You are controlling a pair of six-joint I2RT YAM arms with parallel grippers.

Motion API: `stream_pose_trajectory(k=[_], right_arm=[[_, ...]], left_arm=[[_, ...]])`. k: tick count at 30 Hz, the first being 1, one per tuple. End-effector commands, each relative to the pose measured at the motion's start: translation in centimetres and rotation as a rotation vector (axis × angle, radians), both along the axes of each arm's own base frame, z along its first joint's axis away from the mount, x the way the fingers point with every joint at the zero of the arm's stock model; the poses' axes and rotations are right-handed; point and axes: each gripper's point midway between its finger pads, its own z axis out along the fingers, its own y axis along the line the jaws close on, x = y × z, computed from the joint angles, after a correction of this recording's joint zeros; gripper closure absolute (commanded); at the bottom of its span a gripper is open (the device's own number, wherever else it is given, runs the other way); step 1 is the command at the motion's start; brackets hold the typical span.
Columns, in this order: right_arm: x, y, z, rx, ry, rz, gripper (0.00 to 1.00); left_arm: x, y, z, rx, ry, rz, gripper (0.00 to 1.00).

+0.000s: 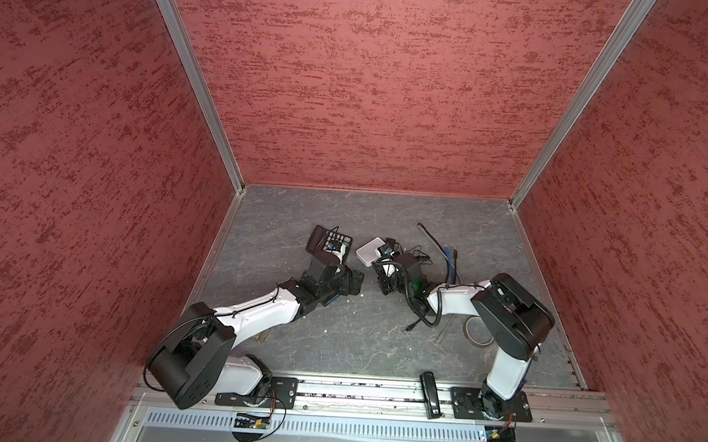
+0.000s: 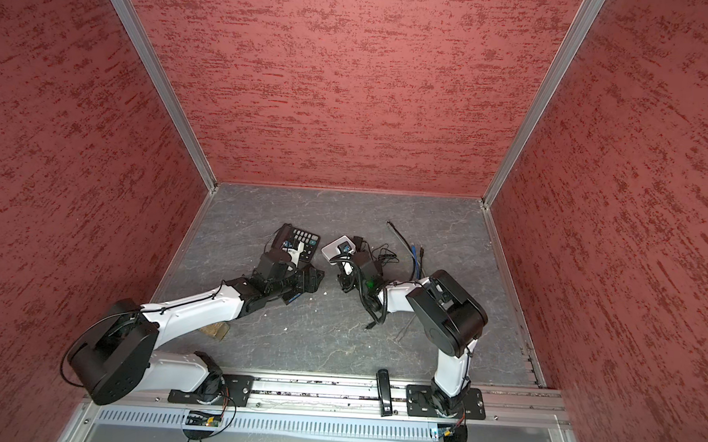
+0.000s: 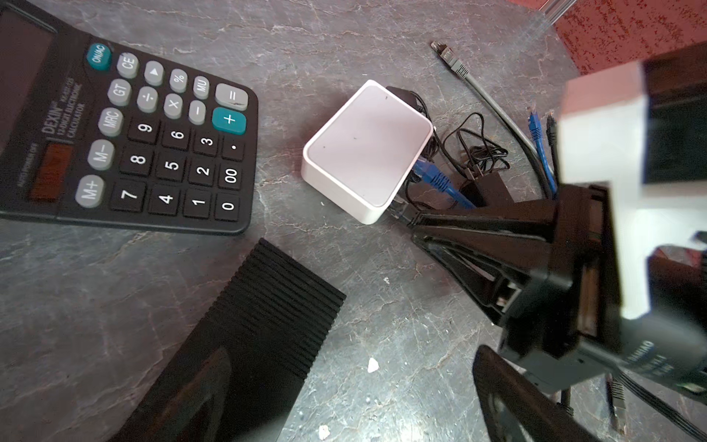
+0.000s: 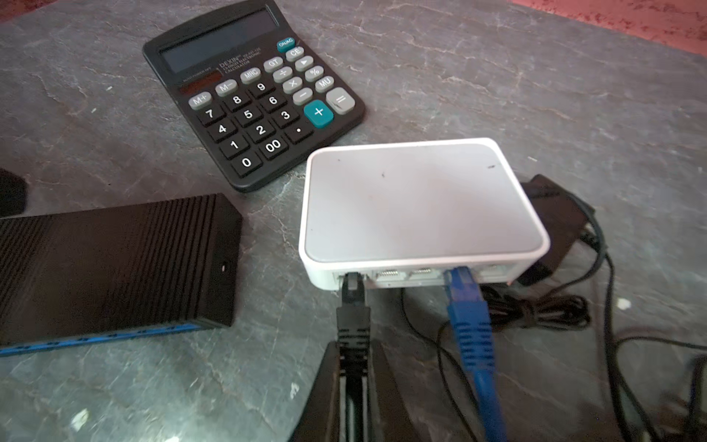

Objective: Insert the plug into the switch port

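The white switch (image 4: 421, 206) lies flat on the grey table, and both top views show it (image 1: 368, 252) (image 2: 333, 246). My right gripper (image 4: 354, 356) is shut on the black plug (image 4: 354, 306). The plug's tip sits in the end port of the switch's near face. A blue plug (image 4: 465, 302) is in another port, and two ports between them stand empty. The left wrist view shows the right gripper (image 3: 413, 222) against the switch (image 3: 367, 149). My left gripper (image 3: 355, 390) hangs open over the table, left of the switch, with nothing between its fingers.
A black calculator (image 1: 330, 241) (image 4: 252, 95) lies left of the switch. A black ribbed box (image 4: 114, 260) with a blue edge lies under the left gripper. A black adapter (image 4: 551, 214) and thin wires sit right of the switch. Loose grey, blue and black cables (image 3: 533, 126) lie right. A tape roll (image 1: 477, 332) lies near the right arm.
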Motion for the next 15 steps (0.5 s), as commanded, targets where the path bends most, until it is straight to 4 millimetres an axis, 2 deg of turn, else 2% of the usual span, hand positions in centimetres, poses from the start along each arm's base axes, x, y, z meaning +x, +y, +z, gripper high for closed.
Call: stream_pose_trajectory(k=[1, 5, 8, 11, 15], right_arm=[[0.4, -0.4, 3.9, 0.059, -0.08, -0.011, 1.0], [-0.3, -1.5, 5.4, 0.082, -0.102, -0.02, 1.0], [-0.8, -2.0, 5.7, 0.069, -0.093, -0.02, 1.0], [-2.0, -2.2, 5.6, 0.076, -0.083, 0.011, 1.0], [-4.1, -2.1, 4.2, 0.083, -0.034, 0.081, 1.0]], left_arm=[[-0.2, 0.6, -0.4, 0.012, 0.01, 0.015, 0.0], [-0.2, 0.6, -0.5, 0.009, 0.011, 0.016, 0.0], [-0.3, 0.6, -0.5, 0.007, 0.009, 0.017, 0.0], [-0.4, 0.7, -0.7, 0.009, 0.01, 0.018, 0.0], [-0.6, 0.8, -1.0, 0.013, 0.015, 0.015, 0.0]])
